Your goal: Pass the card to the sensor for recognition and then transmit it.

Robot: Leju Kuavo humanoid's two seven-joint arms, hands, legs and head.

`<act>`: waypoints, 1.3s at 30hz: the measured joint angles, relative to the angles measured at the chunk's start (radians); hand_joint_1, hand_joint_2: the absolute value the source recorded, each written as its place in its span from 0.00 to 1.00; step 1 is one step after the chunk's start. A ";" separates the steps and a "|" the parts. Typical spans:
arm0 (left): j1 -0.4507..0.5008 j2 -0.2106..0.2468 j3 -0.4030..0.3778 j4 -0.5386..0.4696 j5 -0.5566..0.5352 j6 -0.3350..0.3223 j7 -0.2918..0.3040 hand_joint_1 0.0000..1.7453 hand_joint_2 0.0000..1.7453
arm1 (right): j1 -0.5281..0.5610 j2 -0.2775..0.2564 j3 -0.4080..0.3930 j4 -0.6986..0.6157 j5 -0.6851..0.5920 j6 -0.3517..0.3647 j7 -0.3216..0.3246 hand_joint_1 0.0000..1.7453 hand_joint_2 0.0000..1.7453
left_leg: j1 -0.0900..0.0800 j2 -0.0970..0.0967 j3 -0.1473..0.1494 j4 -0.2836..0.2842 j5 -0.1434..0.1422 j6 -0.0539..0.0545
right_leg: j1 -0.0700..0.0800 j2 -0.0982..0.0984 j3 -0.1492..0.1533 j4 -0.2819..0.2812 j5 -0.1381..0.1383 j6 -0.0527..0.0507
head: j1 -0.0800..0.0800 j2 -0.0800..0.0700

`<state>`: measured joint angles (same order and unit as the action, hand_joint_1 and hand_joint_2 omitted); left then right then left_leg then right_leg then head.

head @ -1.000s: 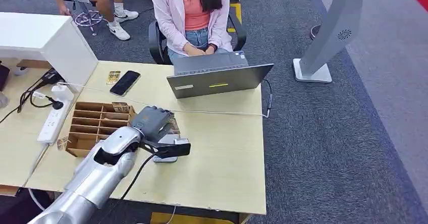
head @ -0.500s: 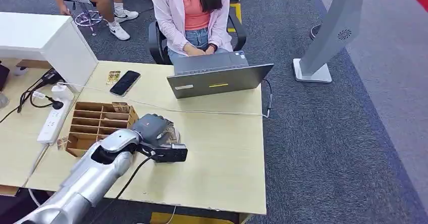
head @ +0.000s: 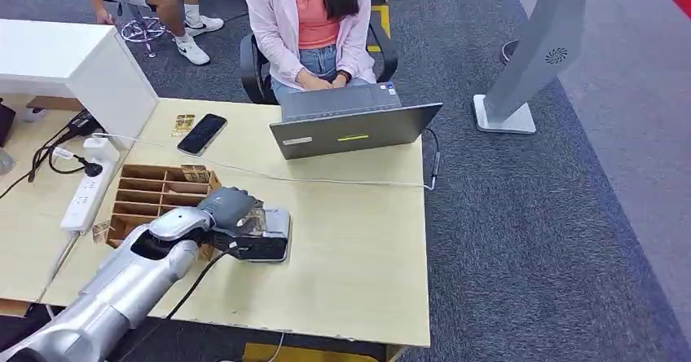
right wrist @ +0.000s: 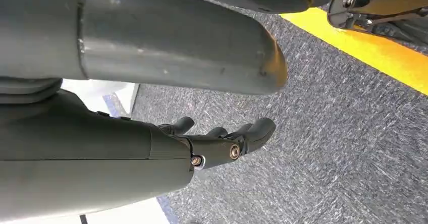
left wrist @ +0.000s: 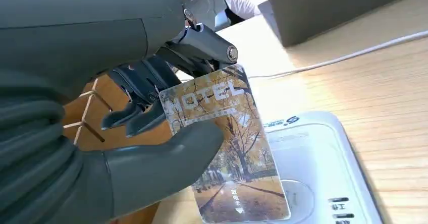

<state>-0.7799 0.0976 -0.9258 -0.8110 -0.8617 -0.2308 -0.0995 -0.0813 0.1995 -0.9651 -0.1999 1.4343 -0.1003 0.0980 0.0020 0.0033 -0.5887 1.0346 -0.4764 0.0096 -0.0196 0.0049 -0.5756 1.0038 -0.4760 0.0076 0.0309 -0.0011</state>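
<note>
My left hand [head: 231,209] pinches a hotel card [left wrist: 225,143] printed with autumn trees between its thumb [left wrist: 166,156] and fingers [left wrist: 146,90]. The card [head: 254,219] hangs just over the white card sensor [left wrist: 323,168], its lower edge at the sensor's top face. In the head view the sensor [head: 277,223] lies on the wooden table [head: 358,248], partly under my left hand. My right hand [right wrist: 222,143] hangs beside my body over the grey carpet, fingers loosely extended and holding nothing.
A wooden compartment box [head: 155,199] stands just left of the sensor. A laptop [head: 354,125] with a seated person [head: 310,28] behind it is at the far table edge. A white cable [head: 342,180] crosses the table; a phone [head: 202,134] and power strip [head: 85,195] lie left.
My left hand has come down and a little left with the card, to just over the sensor; the sensor's right end now shows.
</note>
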 joint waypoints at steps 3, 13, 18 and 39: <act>-0.008 0.006 -0.004 0.001 0.006 -0.006 0.008 1.00 1.00 | 0.000 0.000 0.000 0.000 0.000 0.000 0.000 0.00 0.00 | 0.000 0.000 0.000 0.000 0.000 0.000 | 0.000 0.000 0.000 0.000 0.000 0.000 | 0.000 0.000; 0.002 0.004 -0.005 -0.016 -0.117 0.299 0.101 1.00 1.00 | 0.000 0.000 0.000 0.000 0.000 0.005 0.000 0.00 0.00 | 0.000 0.000 0.000 0.000 0.001 0.001 | 0.000 -0.001 0.000 0.000 0.000 0.000 | 0.000 0.000; 0.042 -0.028 0.117 -0.104 -0.277 0.480 0.111 1.00 1.00 | 0.000 0.000 0.002 0.001 0.014 0.007 -0.005 0.00 0.00 | 0.000 0.000 -0.001 0.000 0.000 0.001 | 0.000 0.000 0.000 0.000 0.000 0.000 | 0.001 0.000; 0.037 -0.038 0.324 -0.159 -0.344 0.537 0.076 1.00 1.00 | 0.001 0.000 0.009 0.003 0.024 0.009 -0.009 0.00 0.00 | 0.000 0.000 0.000 0.000 0.002 0.000 | 0.000 -0.001 0.000 0.000 0.001 -0.001 | 0.000 0.000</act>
<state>-0.7424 0.0595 -0.6016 -0.9705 -1.2058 0.3063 -0.0233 -0.0807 0.1995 -0.9564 -0.1972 1.4580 -0.0915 0.0893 0.0020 0.0032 -0.5890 1.0345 -0.4743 0.0099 -0.0194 0.0041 -0.5758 1.0041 -0.4753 0.0069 0.0309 -0.0011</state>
